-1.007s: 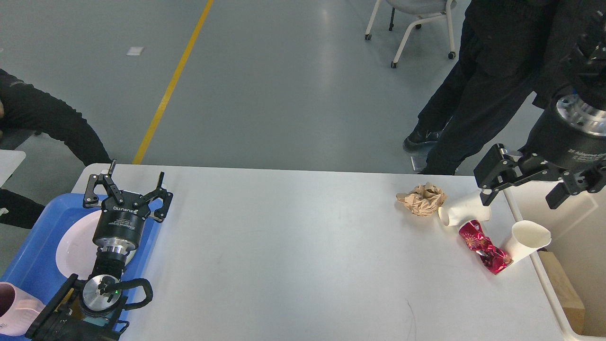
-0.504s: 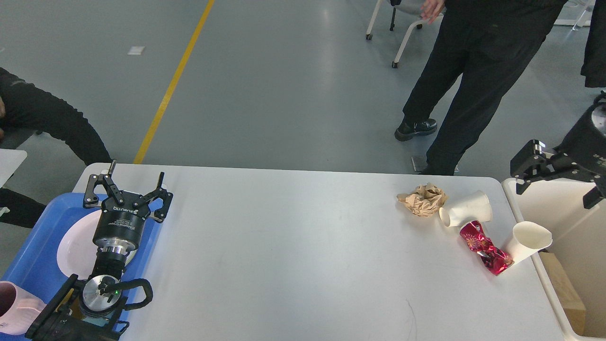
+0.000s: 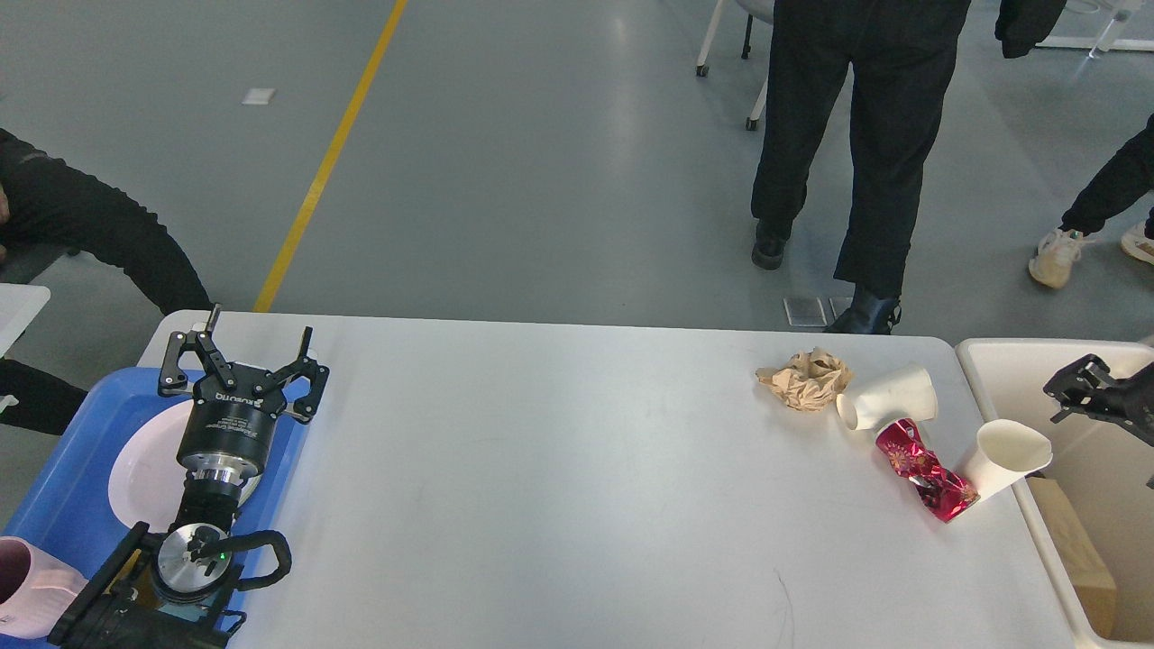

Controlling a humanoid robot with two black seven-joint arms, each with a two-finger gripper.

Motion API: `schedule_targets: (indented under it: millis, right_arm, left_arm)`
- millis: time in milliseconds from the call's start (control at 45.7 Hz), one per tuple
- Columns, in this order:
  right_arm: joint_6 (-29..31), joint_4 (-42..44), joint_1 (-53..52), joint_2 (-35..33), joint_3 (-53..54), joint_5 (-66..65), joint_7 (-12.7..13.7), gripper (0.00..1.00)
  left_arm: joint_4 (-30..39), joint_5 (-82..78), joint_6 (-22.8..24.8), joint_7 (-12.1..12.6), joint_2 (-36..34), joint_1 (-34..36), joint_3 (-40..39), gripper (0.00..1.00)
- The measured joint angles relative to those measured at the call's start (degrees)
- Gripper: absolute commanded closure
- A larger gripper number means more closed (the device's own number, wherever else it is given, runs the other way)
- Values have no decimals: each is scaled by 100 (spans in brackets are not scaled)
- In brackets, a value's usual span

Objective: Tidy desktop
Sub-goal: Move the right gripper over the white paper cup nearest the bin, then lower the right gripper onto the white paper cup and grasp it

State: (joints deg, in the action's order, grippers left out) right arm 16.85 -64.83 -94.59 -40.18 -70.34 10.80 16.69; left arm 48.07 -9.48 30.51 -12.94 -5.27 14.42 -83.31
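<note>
Grey workshop floor with a yellow line stretches behind the desktop (image 3: 577, 487), a broad white worktop filling the lower part of the head view. Litter sits bunched near its right end: a crumpled brown paper ball (image 3: 805, 379), a white paper cup on its side (image 3: 886, 397) touching it, a crushed red drink can (image 3: 924, 469) just below, and a second white paper cup (image 3: 1008, 458) leaning at the worktop's right edge.

A cream bin (image 3: 992, 353) stands just beside that edge, and the right end effector (image 3: 1086, 389) hovers over it, well clear of the litter. The left end effector (image 3: 242, 361) is released, fingers spread, above a blue tray (image 3: 63, 487) that holds a white plate (image 3: 144, 469).

Judging by the layout, the step in hand is clearing the next piece of litter into the bin. The leaning cup looks the easiest start: nearest the bin and free on its outer side. A light grip across its wall, not its rim, should avoid crushing it or nudging the can.

Only a sliver of the right end effector shows at the frame's edge, dark and small, but it is released. A pink object at the bottom left corner is cut off.
</note>
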Motion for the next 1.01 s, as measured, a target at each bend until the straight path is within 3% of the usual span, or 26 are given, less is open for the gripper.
schedule_targets:
  millis: [241,723,810,1007]
  right_arm:
    - [-280,884,1227,215,1058,10,34,0]
    - [-367,2219,2581,823,1791,10,37,1]
    - [-374,2285,2662,844,1890,10,36,8]
    - [-587,2300,2754,853,1977,62,44,42]
  left_arm:
    - [0,-2,-4,0,0,0,3,4]
    - [0,-2,-9,-6,0,2,4,4]
    - [0,-1,-9,-6,0,2,4,4]
    - [0,-1,-9,-3,0,7,5,4]
